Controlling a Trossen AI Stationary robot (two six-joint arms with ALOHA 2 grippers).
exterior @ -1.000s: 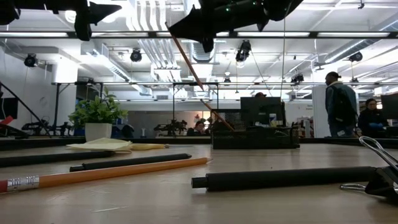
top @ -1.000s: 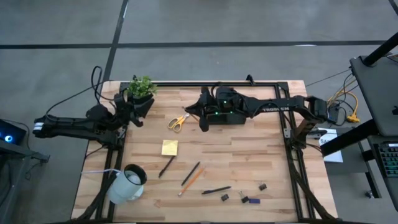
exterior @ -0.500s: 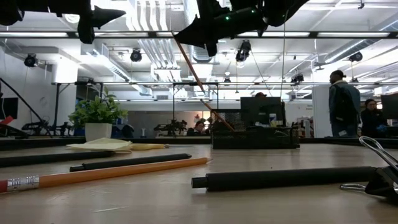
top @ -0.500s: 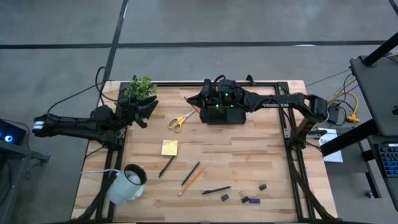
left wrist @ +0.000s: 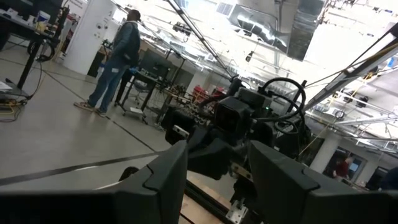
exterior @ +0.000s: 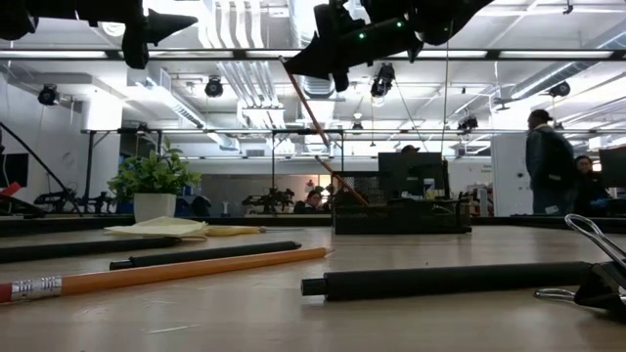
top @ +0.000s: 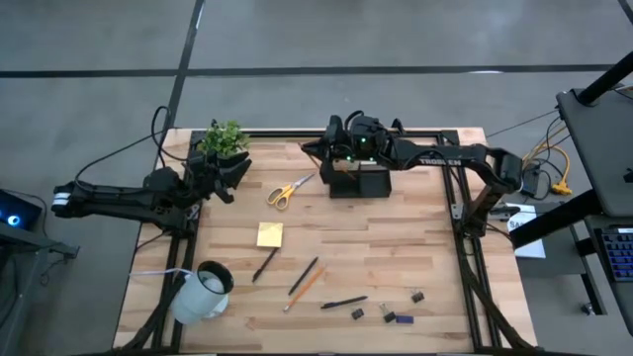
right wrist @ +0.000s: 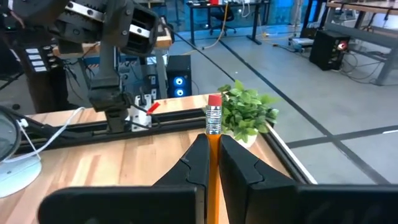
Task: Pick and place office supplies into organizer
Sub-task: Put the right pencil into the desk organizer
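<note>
Right wrist view: right gripper (right wrist: 211, 152) pinches pencil (right wrist: 213, 124) above organizer (top: 358, 182); tilted release risks missing compartment; left gripper (left wrist: 214, 186) spread, empty.

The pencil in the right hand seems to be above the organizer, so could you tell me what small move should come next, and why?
Probably lower it, tip first, into a compartment. The right hand is shut on the orange pencil, and in the high view it hovers over the black organizer, well above the table, so letting go now could drop it outside.
</note>
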